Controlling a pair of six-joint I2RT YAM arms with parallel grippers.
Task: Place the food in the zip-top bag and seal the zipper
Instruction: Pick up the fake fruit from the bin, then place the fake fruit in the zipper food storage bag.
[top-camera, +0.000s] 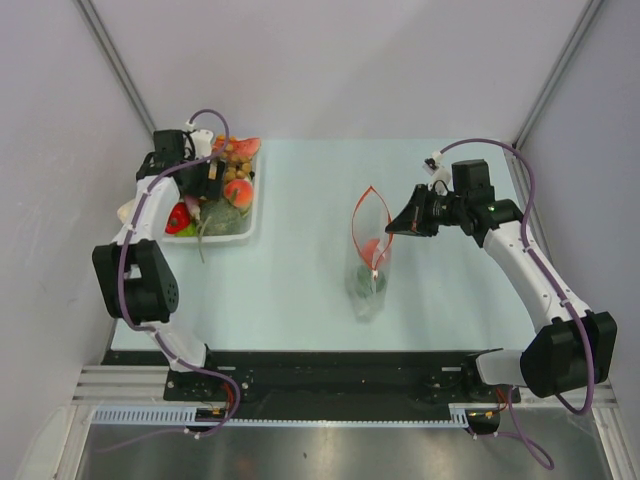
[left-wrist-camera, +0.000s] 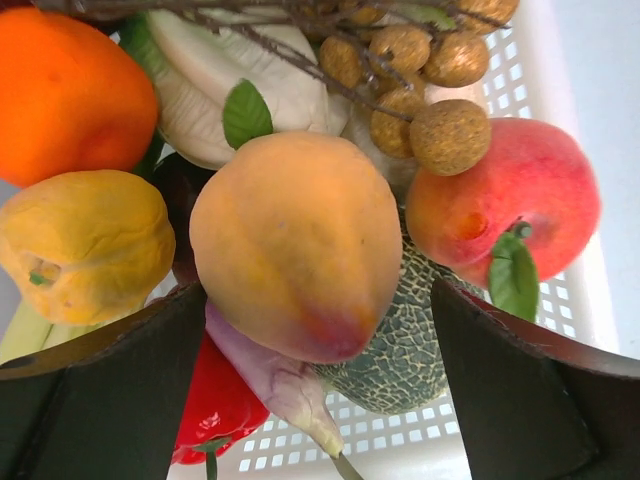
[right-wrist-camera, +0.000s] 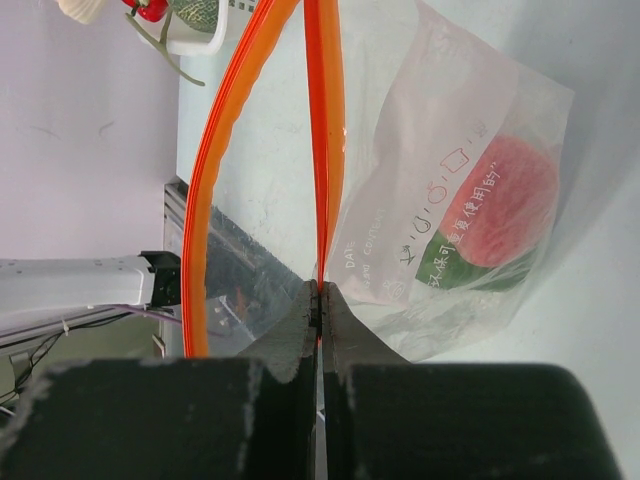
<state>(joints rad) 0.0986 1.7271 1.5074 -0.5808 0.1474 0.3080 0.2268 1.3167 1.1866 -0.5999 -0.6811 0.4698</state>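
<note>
At the far left corner of the table, the left gripper (left-wrist-camera: 318, 300) hangs over the white mesh tray (left-wrist-camera: 570, 310), dark fingers spread wide on either side of a smooth yellow-orange peach (left-wrist-camera: 295, 240). Crammed around that: a rosy red fruit (left-wrist-camera: 520, 190), a lumpy yellow one (left-wrist-camera: 85, 245), a netted green melon (left-wrist-camera: 400, 345) and a glossy red pepper (left-wrist-camera: 215, 410). Right of the table's middle, the right gripper (right-wrist-camera: 320, 295) is pinched tight on the thin orange zipper (right-wrist-camera: 325, 130) of the clear, crinkly zip-top bag (top-camera: 368, 270), whose mouth gapes in a leaf shape.
</note>
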